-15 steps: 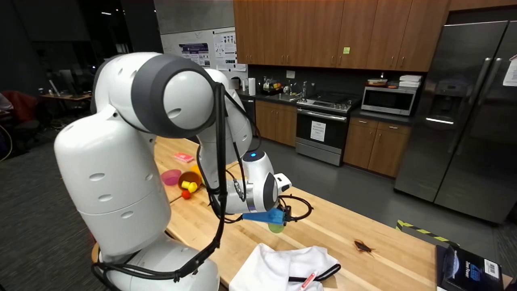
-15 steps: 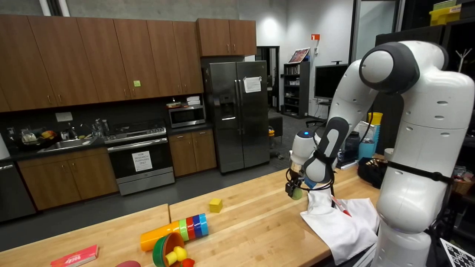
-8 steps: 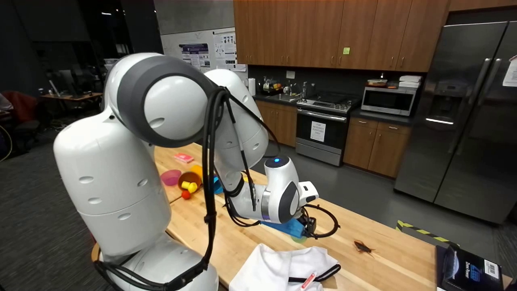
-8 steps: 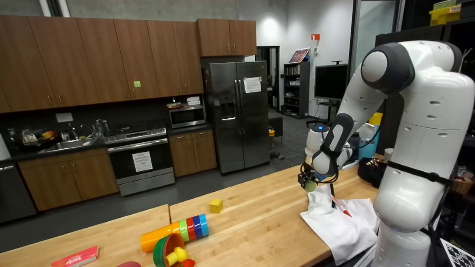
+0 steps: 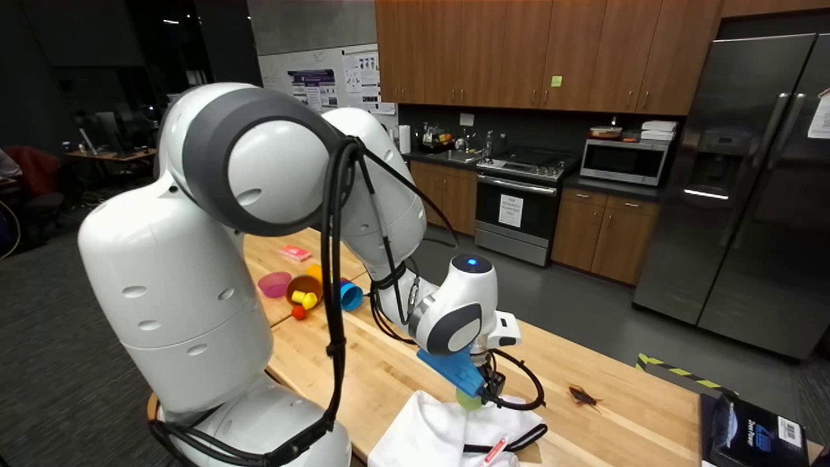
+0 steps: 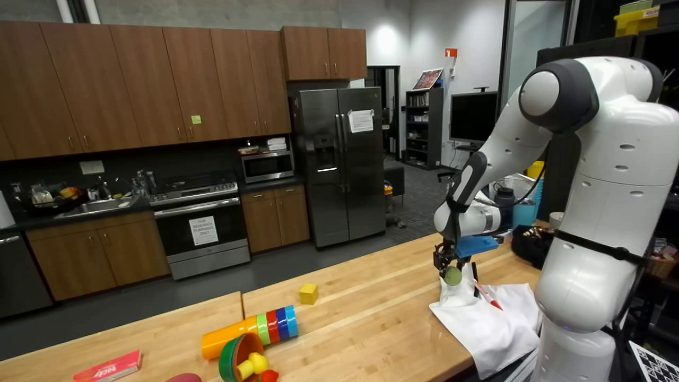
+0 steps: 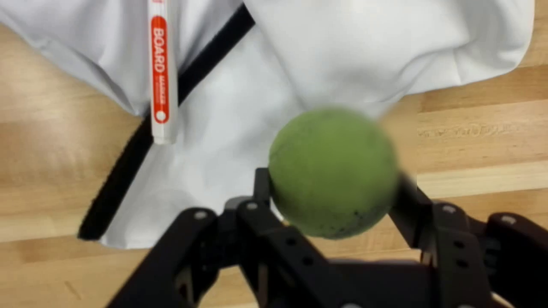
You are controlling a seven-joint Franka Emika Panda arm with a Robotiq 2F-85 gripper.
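Holding a round green ball (image 7: pixel 332 158) in the gripper (image 7: pixel 335 188), squeezed between two black fingers (image 7: pixel 262 186). Hanging, ball and all, over the edge of a crumpled white cloth (image 7: pixel 227 128) on a wooden table (image 6: pixel 371 318). Close to a red and white marker (image 7: pixel 161 72) lying on that cloth, on top of a black strip (image 7: pixel 124 179). Farther from a brown, bug-looking thing (image 5: pixel 585 396) on the wood, seen in an exterior view. Well apart from a yellow block (image 6: pixel 308 294) and a lying-down row of bright cups (image 6: pixel 272 326). Farther still from a flat, pinkish-red pack (image 6: pixel 109 367), past the crack (image 6: pixel 242 304) in the tabletop.
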